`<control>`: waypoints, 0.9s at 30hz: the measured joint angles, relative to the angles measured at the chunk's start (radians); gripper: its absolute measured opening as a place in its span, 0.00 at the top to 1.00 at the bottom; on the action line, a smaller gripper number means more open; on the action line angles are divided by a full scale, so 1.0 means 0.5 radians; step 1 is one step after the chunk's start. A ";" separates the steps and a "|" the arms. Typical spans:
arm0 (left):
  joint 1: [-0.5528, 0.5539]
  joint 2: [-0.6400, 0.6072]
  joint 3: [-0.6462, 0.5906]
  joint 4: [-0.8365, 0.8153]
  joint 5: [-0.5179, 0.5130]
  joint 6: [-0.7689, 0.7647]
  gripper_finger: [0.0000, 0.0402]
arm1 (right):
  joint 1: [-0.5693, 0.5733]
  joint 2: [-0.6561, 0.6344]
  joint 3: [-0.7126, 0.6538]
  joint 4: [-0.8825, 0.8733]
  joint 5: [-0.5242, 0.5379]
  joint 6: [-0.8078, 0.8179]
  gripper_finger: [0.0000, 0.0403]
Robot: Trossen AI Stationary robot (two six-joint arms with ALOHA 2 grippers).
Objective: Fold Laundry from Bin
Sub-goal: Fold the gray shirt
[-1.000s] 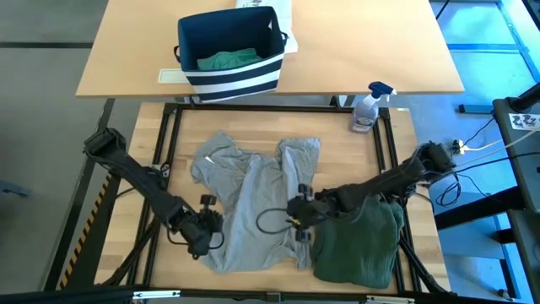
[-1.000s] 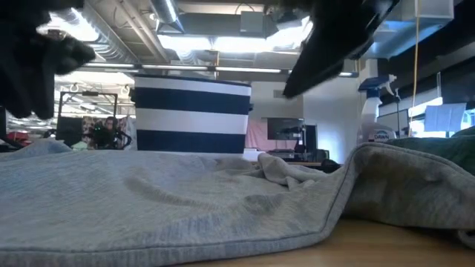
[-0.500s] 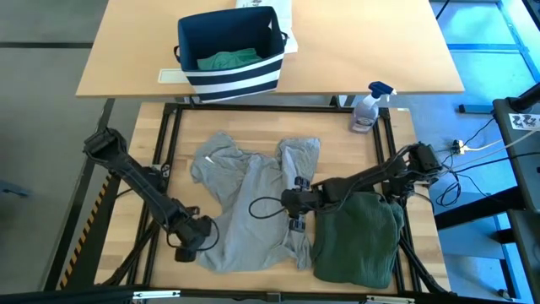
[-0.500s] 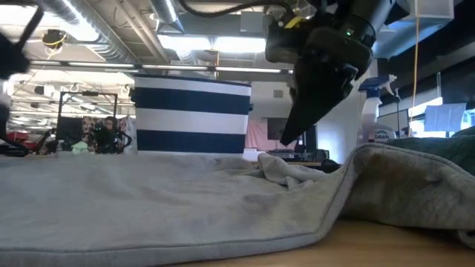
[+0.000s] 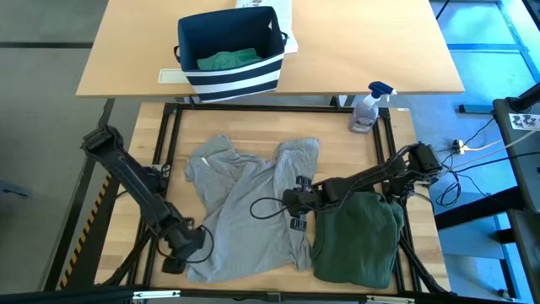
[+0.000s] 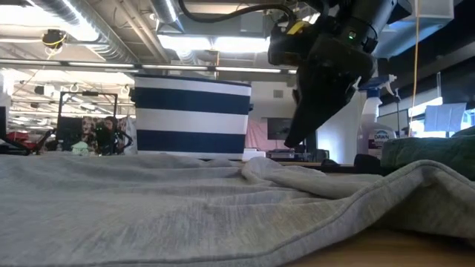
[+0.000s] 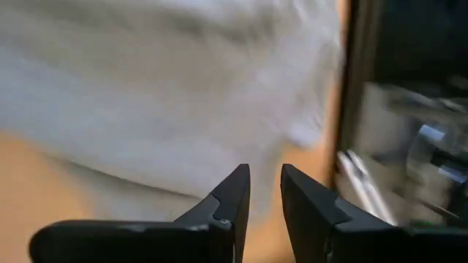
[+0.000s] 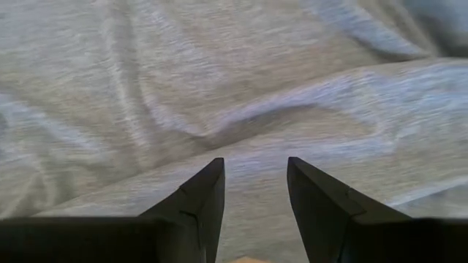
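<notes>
A light grey T-shirt [image 5: 245, 211] lies spread on the wooden table, collar toward the far edge. Beside it on the right lies a folded dark green garment [image 5: 359, 241]. The navy, white-striped bin [image 5: 228, 72] stands on the far table with a teal-green garment [image 5: 226, 59] inside. My left gripper [image 5: 179, 252] is at the shirt's near-left corner, its fingers almost together [image 7: 265, 179]. My right gripper [image 5: 295, 211] hovers open over the shirt's right half [image 8: 254, 164], also visible in the low view [image 6: 291, 141]. My left gripper meets the shirt at its near-left corner [image 5: 192, 257], slanting down from the table's left. The picture is blurred and the gripper's own body covers the spot, so the kind of hold does not show. The corner lies low on the table and the cloth is drawn flat toward it.
A spray bottle [image 5: 366, 108] stands at the table's far right corner. A black frame rail [image 5: 169, 143] runs along the table's left side, close to my left arm. A flat white printed sheet or bag lies behind the bin.
My left gripper has moved toward the table's near-left corner and rolled about its wrist. The shirt's near-left part has slid with it; the shirt now lies flatter, and its raised right fold has sunk. My right gripper has sunk toward the shirt, then kept still.
</notes>
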 joint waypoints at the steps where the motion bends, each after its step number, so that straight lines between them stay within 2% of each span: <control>1: 0.010 -0.035 0.051 -0.135 -0.171 0.074 0.83 | 0.000 0.000 0.000 0.001 0.031 -0.016 0.64; 5: 0.060 -0.173 0.153 -0.585 -1.013 0.184 0.85 | -0.029 0.000 0.001 0.006 0.171 -0.055 0.64; 7: 0.140 -0.227 0.153 -0.725 -1.204 0.223 0.85 | -0.079 -0.001 0.001 -0.002 0.183 -0.044 0.64; 10: 0.309 -0.251 0.150 -0.918 -1.307 0.236 0.85 | -0.180 -0.001 0.001 -0.004 0.190 0.039 0.64; 12: 0.427 -0.253 0.123 -0.937 -1.360 0.305 0.85 | -0.260 -0.001 0.002 -0.004 0.195 0.065 0.64; 20: 0.929 -0.253 -0.234 -0.553 -1.171 0.858 0.85 | -0.613 -0.002 0.002 -0.193 0.126 0.068 0.64; 25: 1.189 -0.333 -0.460 -0.302 -1.207 0.987 0.85 | -0.759 -0.002 0.002 -0.421 0.128 -0.013 0.64; 27: 1.286 -0.372 -0.540 -0.201 -1.160 1.044 0.85 | -0.809 -0.002 0.001 -0.497 0.108 -0.018 0.64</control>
